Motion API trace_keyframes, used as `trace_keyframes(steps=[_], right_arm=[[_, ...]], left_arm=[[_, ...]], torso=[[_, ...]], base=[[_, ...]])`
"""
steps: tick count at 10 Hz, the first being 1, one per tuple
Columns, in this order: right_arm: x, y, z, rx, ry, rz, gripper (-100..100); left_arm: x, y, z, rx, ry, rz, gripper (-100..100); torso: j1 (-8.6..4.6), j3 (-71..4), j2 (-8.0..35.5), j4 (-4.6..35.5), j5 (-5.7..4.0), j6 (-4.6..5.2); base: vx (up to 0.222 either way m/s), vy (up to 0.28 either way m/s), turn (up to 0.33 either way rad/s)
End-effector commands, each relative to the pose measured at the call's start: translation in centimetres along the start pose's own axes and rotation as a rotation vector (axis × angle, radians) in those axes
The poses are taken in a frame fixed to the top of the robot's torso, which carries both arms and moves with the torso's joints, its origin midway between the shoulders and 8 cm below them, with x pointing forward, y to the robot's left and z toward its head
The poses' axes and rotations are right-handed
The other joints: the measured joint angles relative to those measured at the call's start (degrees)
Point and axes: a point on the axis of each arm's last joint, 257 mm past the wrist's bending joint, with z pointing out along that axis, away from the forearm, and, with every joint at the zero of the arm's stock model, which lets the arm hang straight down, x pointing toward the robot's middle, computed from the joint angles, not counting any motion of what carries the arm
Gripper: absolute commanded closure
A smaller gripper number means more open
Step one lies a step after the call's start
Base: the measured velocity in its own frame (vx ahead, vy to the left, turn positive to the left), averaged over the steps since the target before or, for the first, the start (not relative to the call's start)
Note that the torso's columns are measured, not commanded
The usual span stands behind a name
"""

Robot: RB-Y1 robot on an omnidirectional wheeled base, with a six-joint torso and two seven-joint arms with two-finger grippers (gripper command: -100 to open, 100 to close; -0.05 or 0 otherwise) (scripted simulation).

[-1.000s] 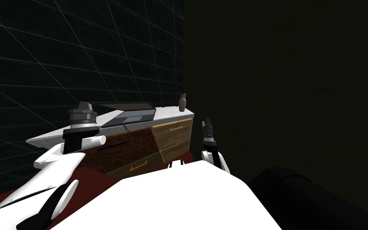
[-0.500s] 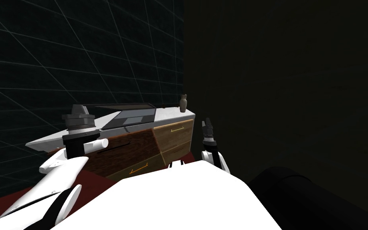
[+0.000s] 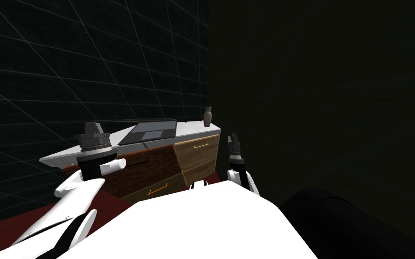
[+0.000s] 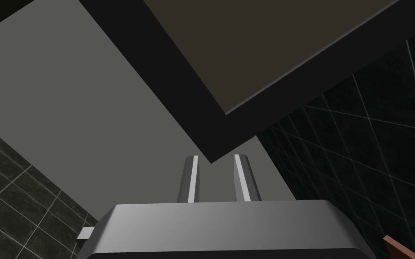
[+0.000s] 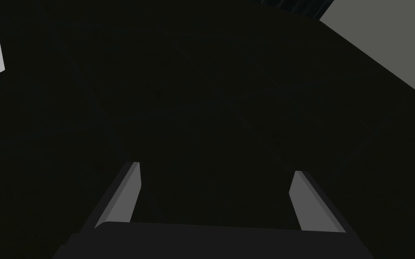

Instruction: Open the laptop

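Looking down from the head view, you saw the dark grey laptop (image 3: 150, 131) on the white-topped wooden bench (image 3: 191, 128). Its lid was lifted and seen almost edge-on, and a small tan vase (image 3: 207, 117) stood near the bench's far end. The left jaws sat at the laptop's near corner. The right jaws hung raised beside the bench's other end, apart from it. From the left wrist, the jaws stood partly open at a corner of the lid, its dark frame and dull screen (image 4: 269, 40) facing the camera. From the right wrist, the jaws stood spread wide.
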Motion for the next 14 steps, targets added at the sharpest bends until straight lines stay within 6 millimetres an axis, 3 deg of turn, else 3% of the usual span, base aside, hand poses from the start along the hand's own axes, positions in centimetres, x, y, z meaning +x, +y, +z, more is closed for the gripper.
trace_keyframes(steps=[1,2,3,11,12,13,14], right_arm=[[0.0,0.0,0.0,0.0,0.0,0.0,0],[0.0,0.0,0.0,0.0,0.0,0.0,0],[0.0,0.0,0.0,0.0,0.0,0.0,0],[0.0,0.0,0.0,0.0,0.0,0.0,0],[0.0,0.0,0.0,0.0,0.0,0.0,0],[0.0,0.0,0.0,0.0,0.0,0.0,0],[0.0,0.0,0.0,0.0,0.0,0.0,0]], left_arm=[[0.9,-0.4,-3.8,-0.009,-0.023,0.005,100],[0.8,-1.3,-3.8,0.026,-0.031,0.005,100],[0.2,-0.9,-1.4,0.023,-0.027,0.008,-100],[-0.8,-0.7,3.1,0.028,-0.023,0.015,-100],[-0.5,-0.5,2.1,0.012,-0.018,0.011,-100],[-0.5,-0.4,2.1,0.011,-0.017,0.011,0],[-0.5,-0.4,2.0,0.01,-0.017,0.012,0]], torso=[[-0.11,-0.05,-0.01,0.18,-0.24,0.01],[-0.06,-0.08,0.02,0.32,-0.37,-0.05],[-0.1,0.07,0.25,0.5,-0.46,-0.15],[-0.61,0.71,1.37,1.35,-1.17,-0.46],[-0.6,0.7,1.37,1.35,-1.17,-0.46],[-0.61,0.78,1.41,1.23,-1.0,-0.53],[-0.59,0.84,1.46,1.17,-0.89,-0.54]], base=[[0.048,0.042,0.007],[0.054,0.046,-0.012],[-0.027,-0.029,0.054],[-0.026,-0.029,0.0],[-0.011,-0.007,0.004],[0.0,0.0,0.0],[0.0,0.0,0.0]])
